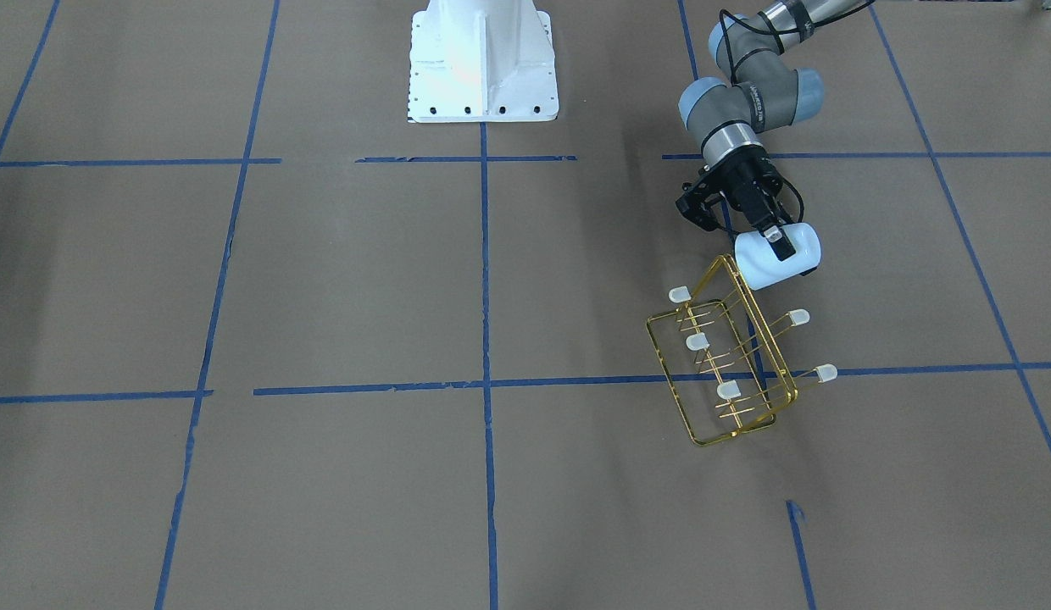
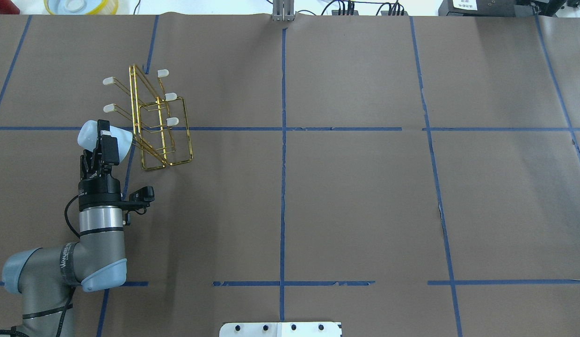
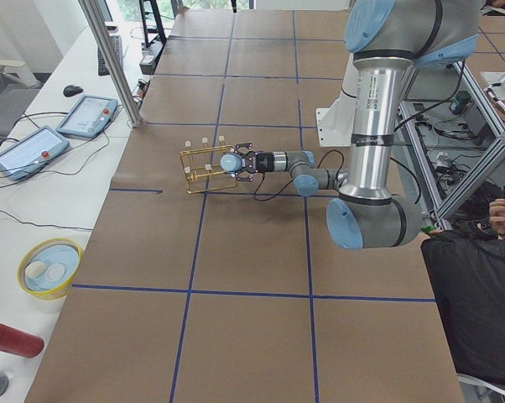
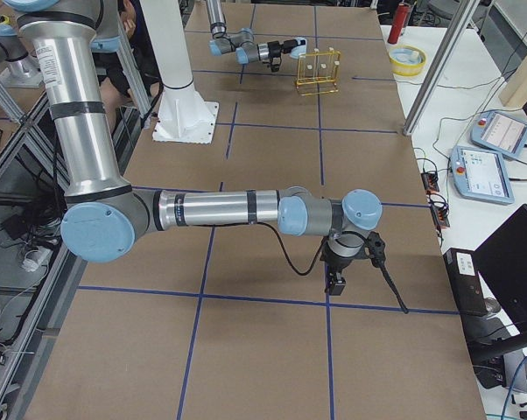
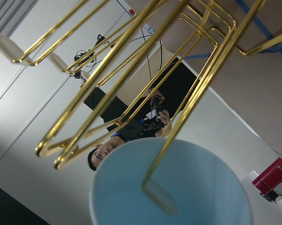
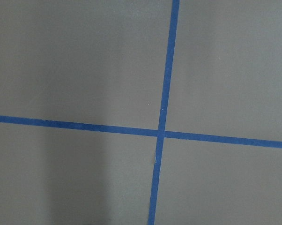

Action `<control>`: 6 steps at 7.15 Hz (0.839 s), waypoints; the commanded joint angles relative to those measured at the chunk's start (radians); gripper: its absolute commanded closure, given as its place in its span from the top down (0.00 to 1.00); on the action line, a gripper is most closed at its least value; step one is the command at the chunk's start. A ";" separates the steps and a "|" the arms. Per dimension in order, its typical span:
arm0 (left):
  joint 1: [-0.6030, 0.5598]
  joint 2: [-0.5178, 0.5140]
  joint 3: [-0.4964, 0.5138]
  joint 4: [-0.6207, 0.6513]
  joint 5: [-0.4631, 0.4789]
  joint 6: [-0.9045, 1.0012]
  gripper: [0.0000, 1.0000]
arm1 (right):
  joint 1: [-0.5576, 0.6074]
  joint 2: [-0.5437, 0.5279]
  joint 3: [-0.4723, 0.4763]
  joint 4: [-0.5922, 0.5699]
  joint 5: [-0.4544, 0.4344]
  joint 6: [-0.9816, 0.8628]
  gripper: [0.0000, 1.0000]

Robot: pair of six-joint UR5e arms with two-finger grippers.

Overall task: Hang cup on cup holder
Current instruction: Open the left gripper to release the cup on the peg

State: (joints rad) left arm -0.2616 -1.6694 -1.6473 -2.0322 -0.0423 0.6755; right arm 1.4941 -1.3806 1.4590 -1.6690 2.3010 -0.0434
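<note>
At upper right, a pale blue-white cup is showing beside a gold cup holder with frosted white caps, over brown paper gridded with blue tape lines.

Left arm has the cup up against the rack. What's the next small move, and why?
Probably ease the left gripper, already opening on the cup, slightly further toward the cup holder frame before fully releasing. The cup lies sideways, wide mouth toward the frame, where a sixth prong should be; only five frosted caps show. Whether that prong is inside is unclear.
</note>
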 commanded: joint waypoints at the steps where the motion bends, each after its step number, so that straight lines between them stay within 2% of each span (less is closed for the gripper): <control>1: -0.001 -0.001 -0.002 -0.002 -0.001 -0.001 1.00 | 0.000 0.000 0.000 0.000 0.000 -0.001 1.00; 4: -0.005 0.013 -0.029 -0.023 -0.001 -0.013 1.00 | 0.000 0.000 0.000 0.000 0.000 -0.001 1.00; 6: -0.005 0.118 -0.116 -0.159 -0.001 -0.013 1.00 | 0.000 0.000 0.000 0.000 0.000 -0.001 1.00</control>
State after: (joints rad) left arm -0.2662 -1.6125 -1.7127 -2.1157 -0.0429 0.6644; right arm 1.4939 -1.3806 1.4588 -1.6690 2.3010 -0.0445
